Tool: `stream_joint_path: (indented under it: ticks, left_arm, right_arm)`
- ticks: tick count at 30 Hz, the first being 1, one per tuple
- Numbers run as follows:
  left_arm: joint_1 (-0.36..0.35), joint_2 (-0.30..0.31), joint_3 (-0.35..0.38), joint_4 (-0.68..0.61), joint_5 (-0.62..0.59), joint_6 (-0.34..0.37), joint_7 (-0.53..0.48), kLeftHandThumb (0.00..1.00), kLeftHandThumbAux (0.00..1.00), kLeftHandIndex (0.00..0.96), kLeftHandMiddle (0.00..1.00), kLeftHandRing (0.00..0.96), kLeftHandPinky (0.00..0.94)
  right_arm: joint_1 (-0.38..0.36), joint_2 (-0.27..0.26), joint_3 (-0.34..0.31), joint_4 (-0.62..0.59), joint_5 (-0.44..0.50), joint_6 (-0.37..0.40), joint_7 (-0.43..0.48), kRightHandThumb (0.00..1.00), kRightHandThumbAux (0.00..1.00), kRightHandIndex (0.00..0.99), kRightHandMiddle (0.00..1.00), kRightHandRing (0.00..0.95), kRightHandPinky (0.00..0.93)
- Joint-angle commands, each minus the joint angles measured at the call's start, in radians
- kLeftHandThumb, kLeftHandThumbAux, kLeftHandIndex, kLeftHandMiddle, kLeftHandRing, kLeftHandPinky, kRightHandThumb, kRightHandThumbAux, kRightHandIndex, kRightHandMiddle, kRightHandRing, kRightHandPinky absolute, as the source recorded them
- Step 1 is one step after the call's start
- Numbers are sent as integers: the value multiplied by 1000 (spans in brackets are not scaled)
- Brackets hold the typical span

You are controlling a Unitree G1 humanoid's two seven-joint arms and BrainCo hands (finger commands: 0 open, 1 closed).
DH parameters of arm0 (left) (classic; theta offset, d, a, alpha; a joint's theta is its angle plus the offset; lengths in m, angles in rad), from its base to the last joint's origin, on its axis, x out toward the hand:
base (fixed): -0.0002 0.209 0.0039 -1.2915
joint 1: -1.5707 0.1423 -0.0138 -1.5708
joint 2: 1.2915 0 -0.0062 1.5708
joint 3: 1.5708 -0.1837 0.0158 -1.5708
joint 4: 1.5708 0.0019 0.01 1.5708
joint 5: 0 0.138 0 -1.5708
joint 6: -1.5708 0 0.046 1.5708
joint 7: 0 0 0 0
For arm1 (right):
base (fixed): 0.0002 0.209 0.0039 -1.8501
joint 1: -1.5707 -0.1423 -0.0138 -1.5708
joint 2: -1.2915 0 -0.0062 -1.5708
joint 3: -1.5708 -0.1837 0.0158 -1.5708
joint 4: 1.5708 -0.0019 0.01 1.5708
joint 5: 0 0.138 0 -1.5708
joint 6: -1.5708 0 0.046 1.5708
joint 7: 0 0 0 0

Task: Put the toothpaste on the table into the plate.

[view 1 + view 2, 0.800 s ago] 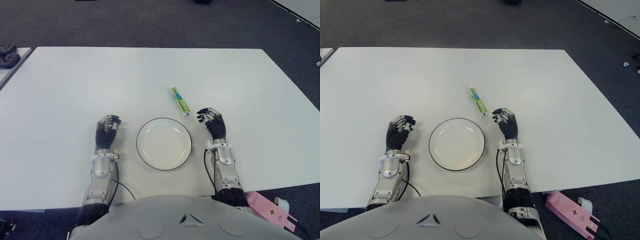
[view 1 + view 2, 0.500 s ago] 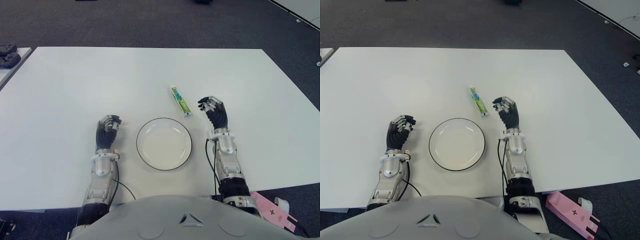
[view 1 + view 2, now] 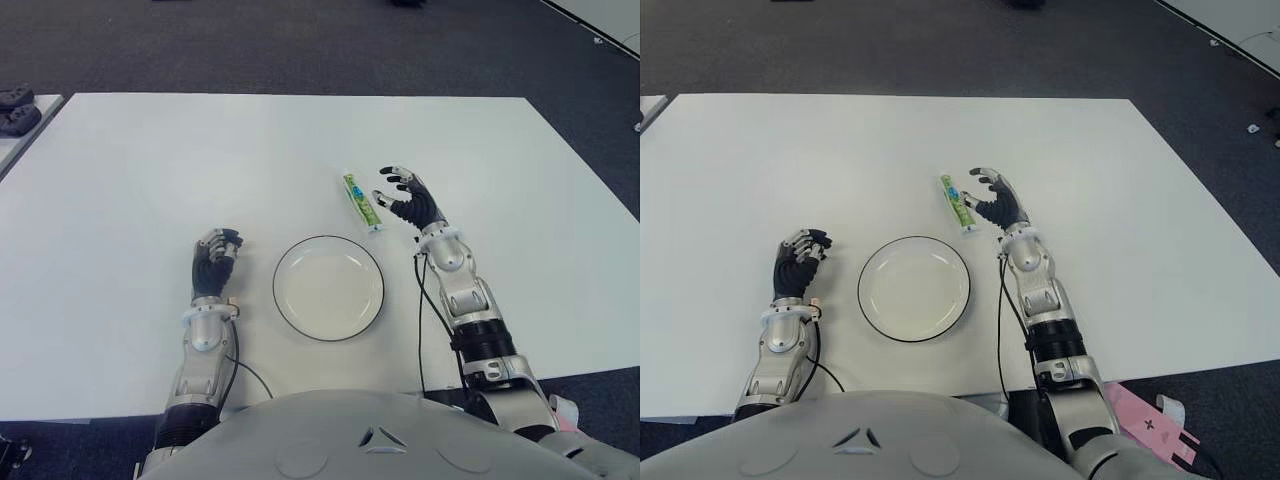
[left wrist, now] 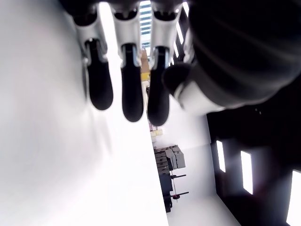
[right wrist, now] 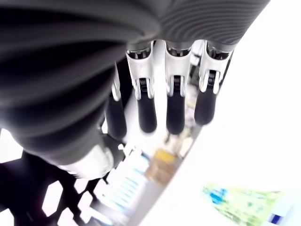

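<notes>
A round white plate point(image 3: 328, 288) with a thin dark rim sits on the white desk point(image 3: 130, 180), close to the robot's body and between its two arms. The plate has nothing in it. The left hand point(image 3: 213, 263) shows on the left side of the plate, a little way from it. Its fingers point(image 4: 129, 89) are curled in and they hold nothing. A bit farther back, behind the plate and toward its right side, lies the toothpaste point(image 3: 362, 201). It is a small green and white tube lying flat on the desk, with its white tail end pointing toward the plate. It is near the plate's rim but does not touch it. The right hand point(image 3: 407, 201) is just beside the tube, on its right side, and it is lifted a little over the desk. Its fingers point(image 5: 175, 103) are spread out and reach toward the tube, and they hold nothing. In the right wrist view the green tube lies on the desk under the finger ends, with a gap between them. Past the far edge of the desk is dark floor point(image 3: 300, 45).
</notes>
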Motion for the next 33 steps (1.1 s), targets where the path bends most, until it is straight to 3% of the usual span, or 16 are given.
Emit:
stream_joint_path:
  ticks: [1,7,16,29,33]
  left_arm:
    - [12,-4,1,35,-7,15,8,717,720,430,481,467,468]
    - [18,-6,4,40,-6,-8,13,717,719,430,482,466,474]
    - [28,-15,1,28,-5,-7,19,718,720,430,479,463,471]
    - [46,-22,-4,1,7,20,32,716,719,430,483,469,476]
    - [54,-26,-6,-10,5,22,33,716,719,430,484,468,473]
  right_arm:
    - [-128,11,82,107,-98,100,4,342,495,12,12,21,29]
    - [-253,30,151,272,-162,147,-12,347,310,1,1,2,2]
    - [-365,82,225,451,-204,178,-60,367,174,0,0,0,0]
    - [-557,188,304,933,-225,163,-163,426,137,0,0,0,0]
    - [-587,212,322,1021,-229,168,-192,453,144,0,0,0,0]
